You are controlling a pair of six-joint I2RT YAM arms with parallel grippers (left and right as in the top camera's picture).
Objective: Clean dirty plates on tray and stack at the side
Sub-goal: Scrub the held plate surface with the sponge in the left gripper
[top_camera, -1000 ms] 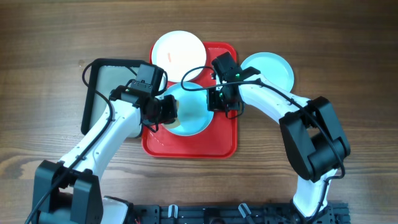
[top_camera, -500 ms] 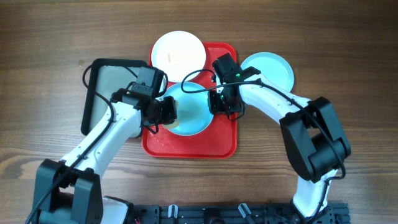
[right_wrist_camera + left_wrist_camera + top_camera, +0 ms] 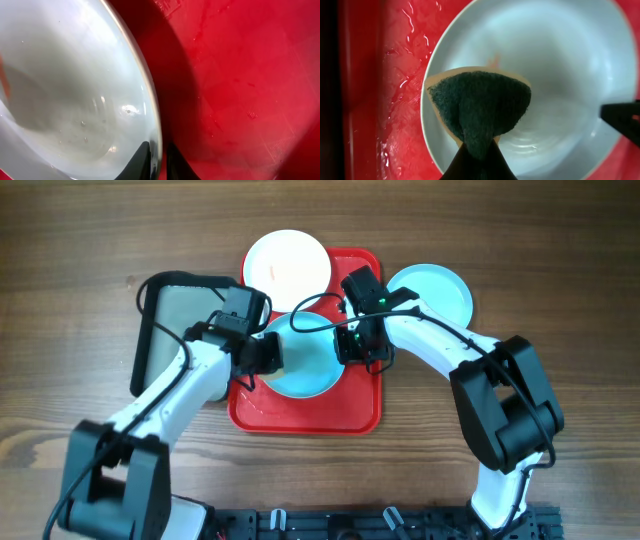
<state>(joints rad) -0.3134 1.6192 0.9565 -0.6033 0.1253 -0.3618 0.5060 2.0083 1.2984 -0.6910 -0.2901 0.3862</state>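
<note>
**A:** Where does everything sit, biggest first?

**B:** On the wooden tabletop [image 3: 80,240], the red tray [image 3: 355,405] lies in the middle, with a black-rimmed grey tray [image 3: 165,320] at its left edge. One light blue plate [image 3: 310,370] rests on the red tray. A white plate [image 3: 287,265] overhangs the tray's far left corner. A second light blue plate [image 3: 435,295] sits off the tray's right side (whether it touches the rim, I can't tell).

**A:** And the jaws?

**B:** The left jaws are clamped on a scouring sponge [image 3: 480,107], its dark green face showing, over the left part of the plate on the tray. The right jaws are nearly closed, pinching that plate's rim on the opposite side.

**A:** What does the next stroke turn on?

**B:** The orange smear [image 3: 493,61]. It lies just beyond the sponge's leading edge, further into the plate. I'd judge the left arm is the nearer one and should push straight ahead while the right steadies the rim.
</note>
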